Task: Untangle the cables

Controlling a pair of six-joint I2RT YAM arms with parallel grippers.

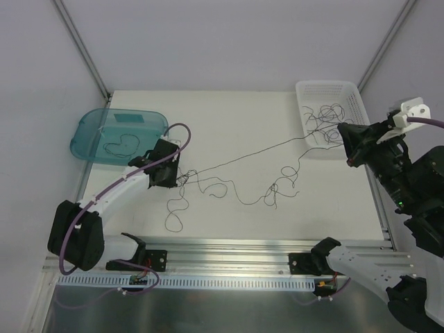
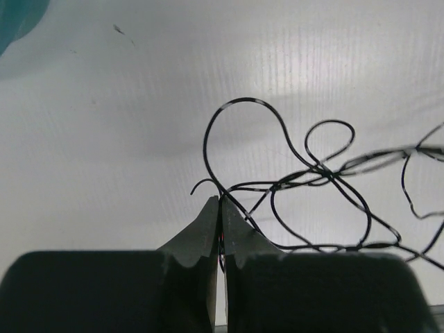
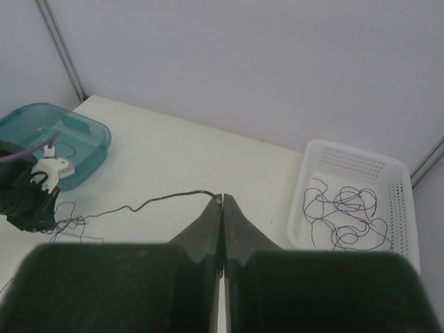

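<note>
The cables [image 1: 275,189] were very thin and dark, almost like hairs. They curled and looped over each other on the white table [image 1: 229,111]. Most of the mess lay in the middle of the table, with little knots where the loops crossed. One loop hung down toward the near edge. One long cable ran out of the mess in a nearly straight line, up toward the right.

More cables lay in a curly heap inside the white basket [image 1: 326,87] at the far right corner. One more lay alone in the teal tray [image 1: 90,132] at the far left, bent in a wiggly ring.

The left gripper [image 1: 177,177] was low over the table, just beside the tray. Its two fingers were pressed tight together. In its own camera, a cable went right in between the tips of the left gripper [image 2: 219,201], so it was pinching that cable. Big round loops sat just past the tips and to the right.

The right gripper [image 1: 345,133] was high above the table. Its fingers were squeezed together too. Seen from the wrist, the right gripper [image 3: 222,200] had the end of the long cable nipped at its tips. That cable led away to the left, across to the tangle by the other gripper.
</note>
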